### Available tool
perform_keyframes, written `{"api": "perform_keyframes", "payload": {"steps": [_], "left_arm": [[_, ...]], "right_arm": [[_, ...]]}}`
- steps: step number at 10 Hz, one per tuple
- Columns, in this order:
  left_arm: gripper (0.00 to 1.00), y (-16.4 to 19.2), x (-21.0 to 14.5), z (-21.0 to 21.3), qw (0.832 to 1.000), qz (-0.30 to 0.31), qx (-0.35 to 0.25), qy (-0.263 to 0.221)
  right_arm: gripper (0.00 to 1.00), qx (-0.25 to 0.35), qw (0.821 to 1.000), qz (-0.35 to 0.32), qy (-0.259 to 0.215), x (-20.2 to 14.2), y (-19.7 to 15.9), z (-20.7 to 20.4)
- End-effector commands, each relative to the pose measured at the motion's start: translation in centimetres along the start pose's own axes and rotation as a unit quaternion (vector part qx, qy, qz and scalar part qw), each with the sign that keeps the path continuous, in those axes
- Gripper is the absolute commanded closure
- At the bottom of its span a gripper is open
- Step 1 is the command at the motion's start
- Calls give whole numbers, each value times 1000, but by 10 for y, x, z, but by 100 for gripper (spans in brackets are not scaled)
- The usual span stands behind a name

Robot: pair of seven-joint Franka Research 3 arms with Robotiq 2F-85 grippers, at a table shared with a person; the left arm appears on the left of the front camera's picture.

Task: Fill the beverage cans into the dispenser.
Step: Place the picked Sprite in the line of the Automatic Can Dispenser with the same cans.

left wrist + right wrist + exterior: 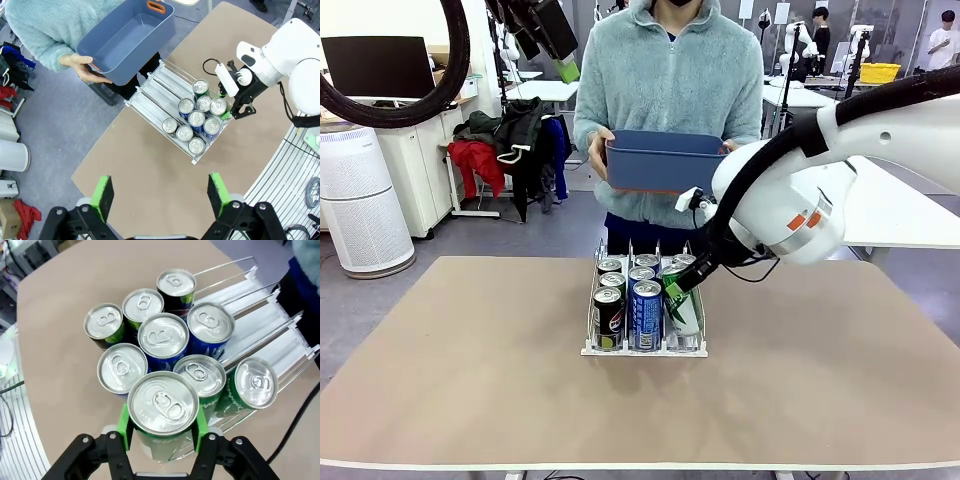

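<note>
**At the rack's front corner, a green can is held tilted between the right pads**

Over the front of the dispenser (645,349), in the lane on the robot's right, a green can (162,410) is gripped by the right gripper (161,426). The green pads are pressed against the can's two sides just under its silver top. The can's long axis is tilted, in line with the fingers, but the relation that counts lies straight down: the lane floor is directly beneath the can, and whether the base already rests on it cannot be told. The other beverage cans (196,120) are packed upright in three lanes against the raised front lip, and the held can is just beside its neighbours, touching or nearly so. The back of the rack is bare.

The right arm is reached in from the right with its wrist bent sharply down over the rack. The left gripper (160,192) is held high above the table, well apart from the rack, its jaws spread wide on nothing. The right arm is far nearer the work.

At the far edge, a dark blue bin (663,160) is held by the person in both hands.
</note>
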State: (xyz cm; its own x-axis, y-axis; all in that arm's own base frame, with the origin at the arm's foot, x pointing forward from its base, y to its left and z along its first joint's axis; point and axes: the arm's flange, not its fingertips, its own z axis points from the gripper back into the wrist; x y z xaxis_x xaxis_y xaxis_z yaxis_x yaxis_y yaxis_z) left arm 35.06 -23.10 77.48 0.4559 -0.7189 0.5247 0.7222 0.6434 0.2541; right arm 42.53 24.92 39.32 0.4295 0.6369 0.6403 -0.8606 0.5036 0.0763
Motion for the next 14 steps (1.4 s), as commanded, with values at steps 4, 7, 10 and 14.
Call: {"api": "perform_keyframes", "payload": {"steps": [4,7,10,14], "left_arm": [[0,1,-1,2,1000,-4,-2,5],[0,1,-1,2,1000,-4,-2,5],[0,1,-1,2,1000,-4,-2,5],[0,1,-1,2,1000,-4,-2,5]], "right_arm": [[42,-23,991,37,-126,-41,-22,-13],[42,17,990,18,-138,-59,-31,-26],[42,38,989,7,-143,-70,-27,-35],[42,44,996,14,-82,-77,-23,-35]]}}
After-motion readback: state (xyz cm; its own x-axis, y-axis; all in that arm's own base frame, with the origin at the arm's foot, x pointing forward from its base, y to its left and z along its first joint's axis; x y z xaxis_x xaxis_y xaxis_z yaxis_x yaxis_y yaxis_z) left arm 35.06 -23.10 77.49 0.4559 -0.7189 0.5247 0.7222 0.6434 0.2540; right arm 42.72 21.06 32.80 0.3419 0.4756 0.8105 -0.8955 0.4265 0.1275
